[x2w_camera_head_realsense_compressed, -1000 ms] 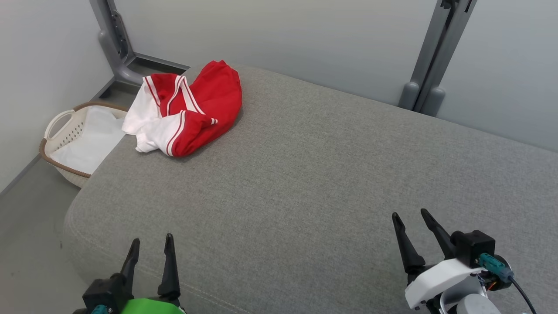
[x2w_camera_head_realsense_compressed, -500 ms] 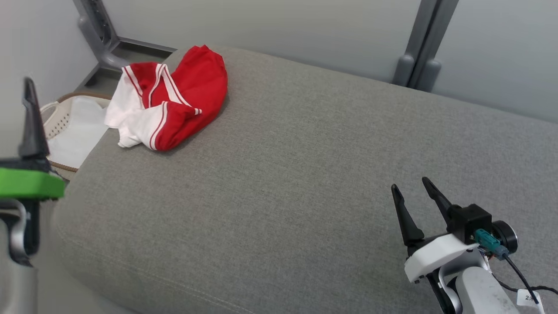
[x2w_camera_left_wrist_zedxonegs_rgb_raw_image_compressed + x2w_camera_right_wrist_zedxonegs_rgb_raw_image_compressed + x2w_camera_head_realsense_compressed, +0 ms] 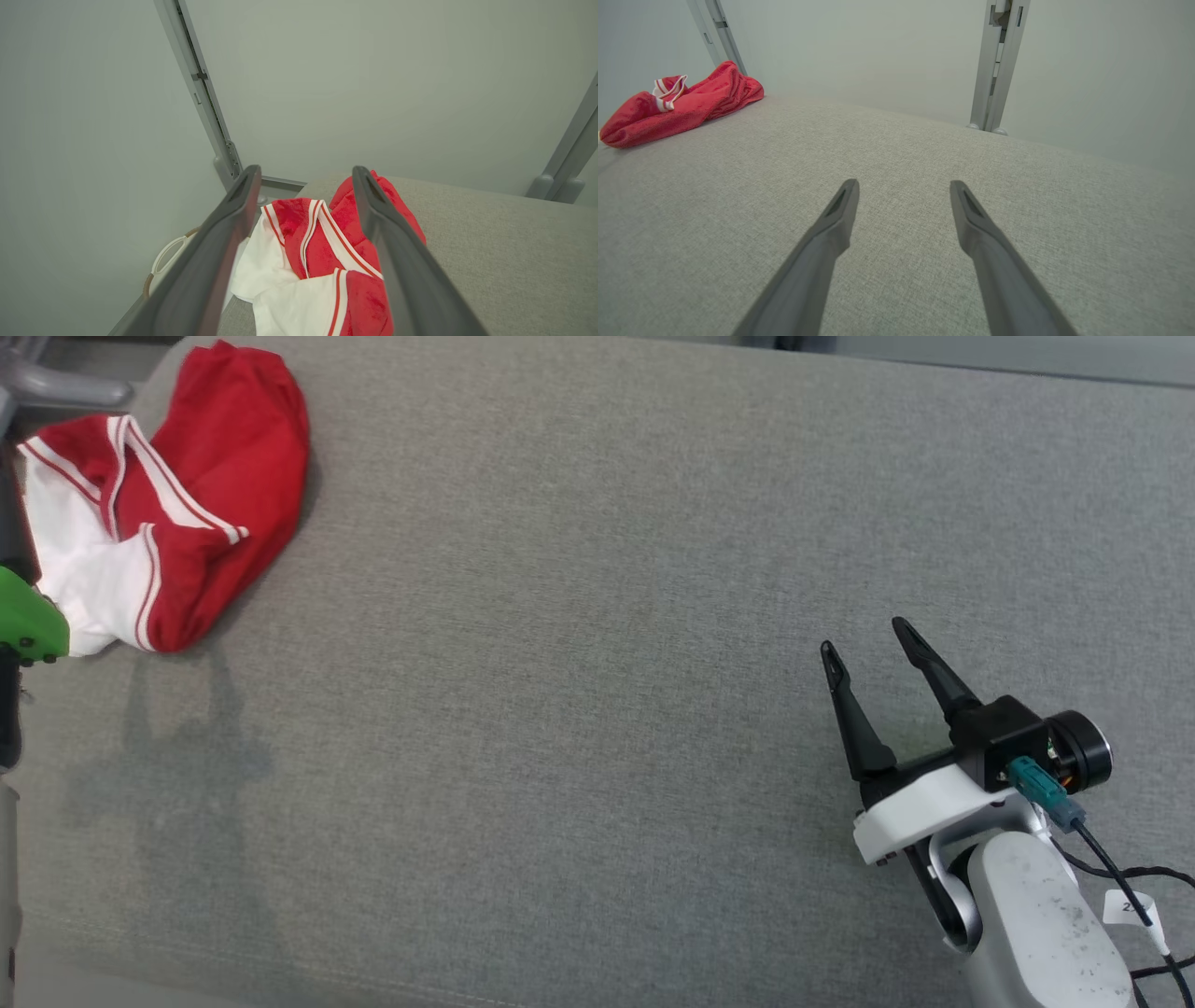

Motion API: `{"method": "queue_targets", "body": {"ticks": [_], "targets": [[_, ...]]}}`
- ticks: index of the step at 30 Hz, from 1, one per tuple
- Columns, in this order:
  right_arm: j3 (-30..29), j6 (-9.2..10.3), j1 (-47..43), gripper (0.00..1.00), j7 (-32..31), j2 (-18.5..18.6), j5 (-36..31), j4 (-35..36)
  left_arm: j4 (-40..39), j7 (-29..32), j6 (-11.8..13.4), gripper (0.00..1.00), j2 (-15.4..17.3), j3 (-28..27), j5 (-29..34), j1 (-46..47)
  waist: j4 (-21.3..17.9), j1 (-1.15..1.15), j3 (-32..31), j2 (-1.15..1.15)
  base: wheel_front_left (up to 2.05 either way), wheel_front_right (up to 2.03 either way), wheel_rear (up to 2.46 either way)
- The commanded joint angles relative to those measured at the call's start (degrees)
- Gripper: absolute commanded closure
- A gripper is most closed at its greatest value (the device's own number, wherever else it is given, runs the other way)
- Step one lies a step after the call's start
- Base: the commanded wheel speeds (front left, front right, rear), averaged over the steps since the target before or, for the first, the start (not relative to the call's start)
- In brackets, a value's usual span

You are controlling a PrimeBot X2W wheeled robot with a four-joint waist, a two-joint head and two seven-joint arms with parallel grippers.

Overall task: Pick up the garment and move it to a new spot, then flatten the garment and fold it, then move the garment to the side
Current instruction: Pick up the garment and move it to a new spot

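Garment (image 3: 187, 476): red and white, crumpled at the far left corner of the surface (image 3: 597, 616), not yet lifted.
Left gripper (image 3: 306, 169): fingers spread, empty, aimed at the garment, likely lining up the pick.
Right gripper (image 3: 864, 637): spread, empty, over bare surface well apart from the garment, probably to stay clear.

Right gripper (image 3: 864, 637): two long black tapering fingers (image 3: 851, 723), black housing (image 3: 999, 728), white bracket (image 3: 920, 803). Teal connector (image 3: 1032, 777) feeds black cable (image 3: 1111, 877); small white tag (image 3: 1130, 907). Forearm (image 3: 1036, 924) pale grey, speckled. Left gripper (image 3: 306, 170) has green cover (image 3: 28, 621).
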State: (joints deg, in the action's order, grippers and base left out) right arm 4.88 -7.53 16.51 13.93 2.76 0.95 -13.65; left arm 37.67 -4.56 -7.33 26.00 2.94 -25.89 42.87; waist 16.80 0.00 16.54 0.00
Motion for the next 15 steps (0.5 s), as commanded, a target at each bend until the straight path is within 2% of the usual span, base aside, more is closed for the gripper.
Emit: {"method": "queue_targets", "body": {"ticks": [1,4,11,15], "targets": [[-0.15,0.09,1.05,0.0,-0.25,0.26,-0.58,1.0,1.61,0.33,-0.17,0.0,0.31,0.98,-1.42,1.3,-6.07,0.0,7.47,0.0,0.0,0.0,0.0],[-0.55,0.09,0.92,0.0,-0.84,0.25,-1.58,3.29,6.03,1.51,-0.18,0.0,0.76,4.96,-5.0,2.15,-6.44,0.0,9.63,0.0,0.0,0.0,0.0],[-0.69,0.09,0.81,0.0,-1.69,0.25,-2.22,5.18,9.45,4.22,-0.19,0.0,2.56,12.22,-11.19,2.5,-6.25,0.0,11.82,0.0,0.0,0.0,0.0],[-0.51,0.09,0.94,0.0,-2.16,0.25,-2.55,5.86,12.8,3.27,-0.18,0.0,4.15,14.01,-11.32,3.44,-6.33,0.0,12.88,0.0,0.0,0.0,0.0]]}}
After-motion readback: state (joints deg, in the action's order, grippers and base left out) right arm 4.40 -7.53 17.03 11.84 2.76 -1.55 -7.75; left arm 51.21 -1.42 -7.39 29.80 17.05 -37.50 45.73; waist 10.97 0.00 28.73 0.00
